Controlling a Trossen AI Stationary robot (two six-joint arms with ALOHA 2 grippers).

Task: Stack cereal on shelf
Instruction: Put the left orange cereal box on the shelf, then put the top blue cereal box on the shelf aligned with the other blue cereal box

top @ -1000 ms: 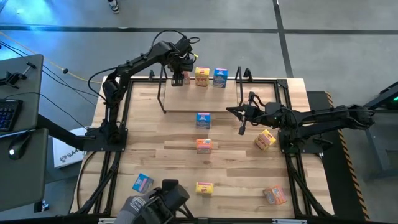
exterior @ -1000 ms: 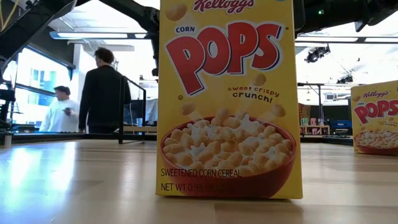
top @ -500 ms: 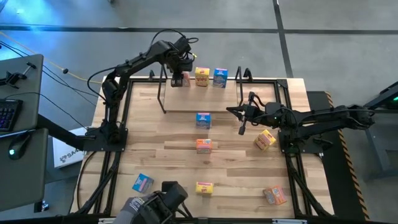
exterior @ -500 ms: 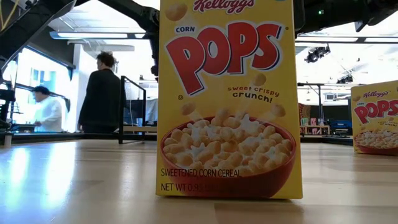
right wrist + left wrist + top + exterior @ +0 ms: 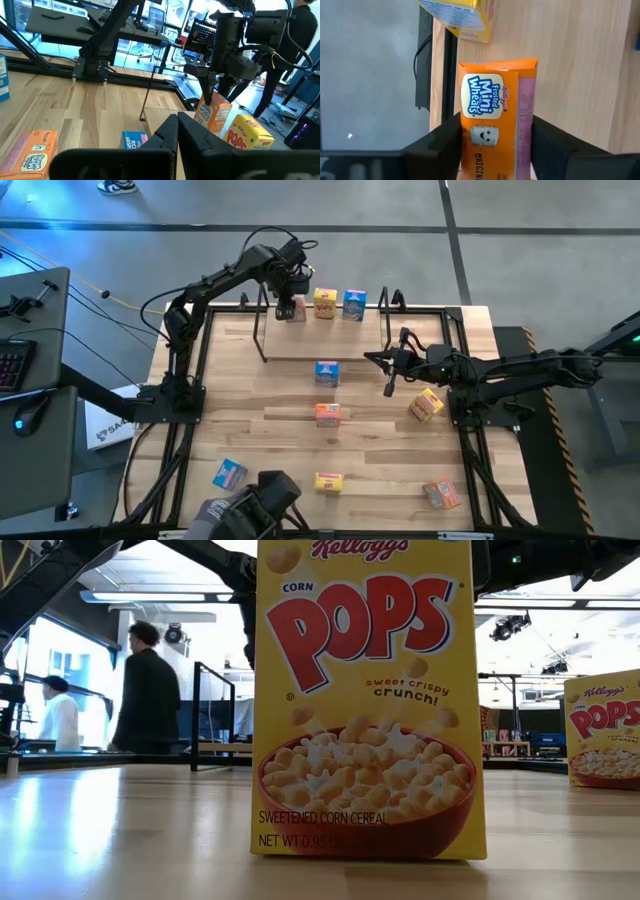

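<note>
The orange Frosted Mini-Wheats box (image 5: 492, 120) stands on the shelf (image 5: 330, 352) at its left end, just beside a yellow Corn Pops box (image 5: 325, 303), with the left gripper (image 5: 492, 150) clamped on its two narrow sides. It looks light and easily crushed, so holding the narrow sides seems right. The right gripper (image 5: 388, 372) hangs mid-table, its jaws together and holding nothing.

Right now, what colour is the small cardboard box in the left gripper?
Orange, with a pink side panel; the left wrist view shows it best.

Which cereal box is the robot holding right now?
The orange Frosted Mini-Wheats box, pinched in the left gripper at the shelf. The others sit untouched.
</note>
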